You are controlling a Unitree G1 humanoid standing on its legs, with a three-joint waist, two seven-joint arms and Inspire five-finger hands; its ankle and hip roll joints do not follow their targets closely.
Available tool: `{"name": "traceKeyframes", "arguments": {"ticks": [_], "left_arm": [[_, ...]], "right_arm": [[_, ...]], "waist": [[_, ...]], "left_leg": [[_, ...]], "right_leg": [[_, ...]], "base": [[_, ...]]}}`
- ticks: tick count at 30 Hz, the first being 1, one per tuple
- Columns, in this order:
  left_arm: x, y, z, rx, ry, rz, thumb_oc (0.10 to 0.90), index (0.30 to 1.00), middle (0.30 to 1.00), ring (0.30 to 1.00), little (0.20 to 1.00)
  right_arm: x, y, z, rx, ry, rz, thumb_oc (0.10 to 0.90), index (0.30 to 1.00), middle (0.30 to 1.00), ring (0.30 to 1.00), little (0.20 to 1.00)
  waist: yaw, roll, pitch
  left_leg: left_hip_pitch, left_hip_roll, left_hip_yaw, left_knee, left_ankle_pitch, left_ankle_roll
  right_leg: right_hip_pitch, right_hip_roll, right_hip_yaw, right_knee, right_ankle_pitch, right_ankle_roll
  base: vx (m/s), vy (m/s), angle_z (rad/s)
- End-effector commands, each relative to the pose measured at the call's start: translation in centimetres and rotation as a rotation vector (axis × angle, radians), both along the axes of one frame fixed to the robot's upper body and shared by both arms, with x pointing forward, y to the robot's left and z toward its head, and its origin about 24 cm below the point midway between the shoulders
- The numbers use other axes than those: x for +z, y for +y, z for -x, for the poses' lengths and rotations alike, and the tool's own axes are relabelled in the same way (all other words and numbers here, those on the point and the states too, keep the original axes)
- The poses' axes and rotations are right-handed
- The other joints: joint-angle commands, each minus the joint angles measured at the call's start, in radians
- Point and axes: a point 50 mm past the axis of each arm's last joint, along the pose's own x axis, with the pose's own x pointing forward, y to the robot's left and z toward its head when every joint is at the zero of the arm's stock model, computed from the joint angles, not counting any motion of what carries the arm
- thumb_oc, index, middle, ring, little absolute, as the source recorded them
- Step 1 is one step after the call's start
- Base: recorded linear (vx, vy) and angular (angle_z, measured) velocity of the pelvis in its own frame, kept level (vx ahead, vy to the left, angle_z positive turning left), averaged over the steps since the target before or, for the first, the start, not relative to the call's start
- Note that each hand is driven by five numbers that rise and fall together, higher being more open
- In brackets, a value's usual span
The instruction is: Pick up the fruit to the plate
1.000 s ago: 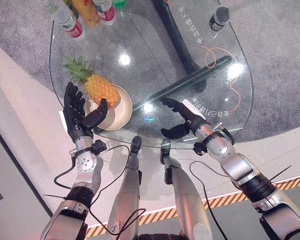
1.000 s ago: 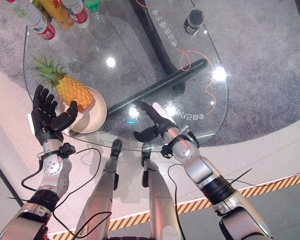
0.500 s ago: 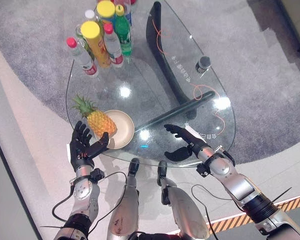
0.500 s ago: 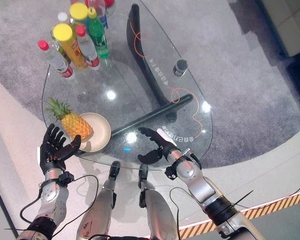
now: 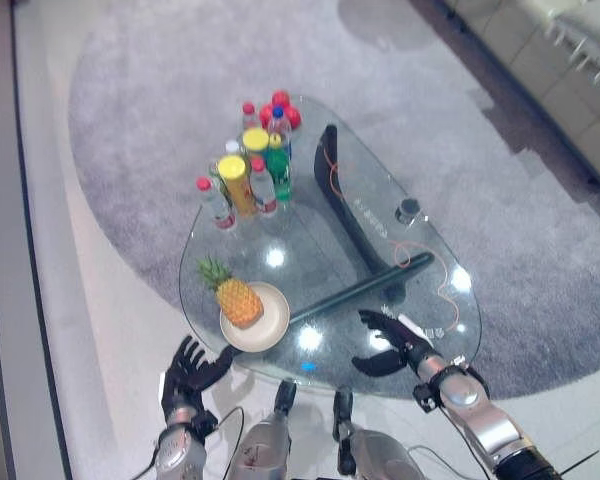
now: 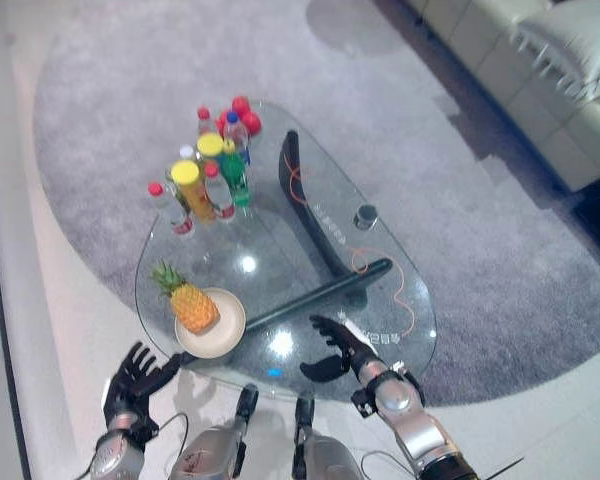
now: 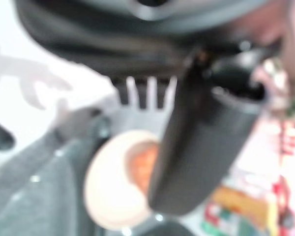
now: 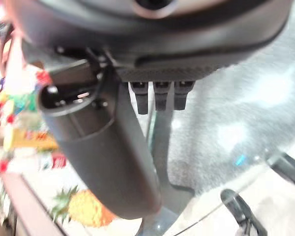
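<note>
One yellow pineapple with a green leafy crown is seen lying on a round cream plate, its crown pointing off the plate's rim toward the counter's left edge. The plate is set on the oval glass counter close to its near-left edge. At the far-left end of the counter a cluster of plastic bottles with red and yellow caps is gathered, upright and close together. A small dark round cap-like object is placed near the right edge, and a thin orange cord is seen trailing across the glass toward the near-right edge. A dark curved counter base is visible through the glass.

The left robot hand is held just off the near-left edge, beside the plate but apart from it, fingers spread and released, nothing grasped. The right robot hand is held over the near-right part of the counter, fingers extended and loosely relaxed, nothing grasped. A grey carpet is spread beneath the counter.
</note>
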Motion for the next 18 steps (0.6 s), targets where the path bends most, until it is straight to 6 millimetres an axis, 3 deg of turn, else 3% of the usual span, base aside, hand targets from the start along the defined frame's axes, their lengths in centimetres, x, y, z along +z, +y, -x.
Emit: {"name": "traceKeyframes", "arguments": {"ticks": [1, 2, 6, 12, 14, 18], "left_arm": [[0.8, 1.3, -1.0, -0.069, -0.017, -0.068, 0.8, 0.9, 0.9, 0.9, 0.9], [-0.1, 1.4, -0.3, -0.06, 0.06, -0.059, 0.8, 0.9, 0.9, 0.9, 0.9], [-1.4, 1.3, 1.0, -0.049, 0.165, -0.029, 0.8, 0.9, 0.9, 0.9, 0.9], [-3.0, 1.2, 3.2, -0.066, 0.319, 0.005, 0.8, 0.9, 0.9, 0.9, 0.9], [-3.1, 1.2, 3.3, -0.071, 0.331, 0.01, 0.8, 0.9, 0.9, 0.9, 0.9], [-3.9, 0.3, 4.1, -0.133, 0.417, 0.037, 0.8, 0.9, 0.9, 0.9, 0.9]], "right_arm": [[1.7, 1.5, -0.4, 0.034, -0.113, -0.112, 0.8, 0.9, 0.9, 0.9, 0.9], [-0.4, 1.2, 0.8, -0.015, -0.015, -0.124, 0.8, 0.9, 0.9, 0.9, 0.9], [-3.4, 0.3, 2.6, -0.112, 0.116, -0.084, 0.8, 0.9, 0.9, 0.9, 0.9], [-7.5, -1.6, 6.0, -0.316, 0.313, -0.059, 0.8, 0.9, 0.9, 0.9, 0.9], [-7.7, -1.8, 6.3, -0.333, 0.327, -0.056, 0.8, 0.9, 0.9, 0.9, 0.9], [-9.8, -3.1, 9.5, -0.483, 0.485, -0.066, 0.8, 0.9, 0.9, 0.9, 0.9]], "waist": [[-0.003, -0.047, -0.098], [-0.015, -0.042, -0.124], [-0.03, -0.037, -0.154], [-0.039, -0.025, -0.186], [-0.039, -0.024, -0.189], [-0.047, -0.012, -0.217]], "left_leg": [[-0.012, -0.059, 0.044, 0.03, -0.068, 0.005], [0.008, -0.058, 0.057, 0.022, -0.072, 0.005], [0.031, -0.057, 0.074, 0.013, -0.077, 0.007], [0.05, -0.056, 0.095, -0.001, -0.082, 0.012], [0.051, -0.056, 0.097, -0.002, -0.083, 0.012], [0.061, -0.054, 0.122, -0.002, -0.095, 0.016]], "right_leg": [[-0.043, -0.049, -0.018, 0.047, 0.03, 0.064], [-0.025, -0.052, -0.015, 0.037, 0.032, 0.066], [-0.005, -0.057, -0.011, 0.023, 0.036, 0.069], [0.012, -0.063, -0.007, -0.003, 0.048, 0.073], [0.013, -0.064, -0.006, -0.004, 0.049, 0.073], [0.018, -0.068, -0.003, -0.012, 0.051, 0.075]], "base": [[0.02, 0.015, -0.12], [0.02, 0.02, -0.11], [0.01, 0.02, -0.05], [0.0, 0.018, -0.06], [0.0, 0.016, -0.01], [0.01, 0.044, 0.02]]}}
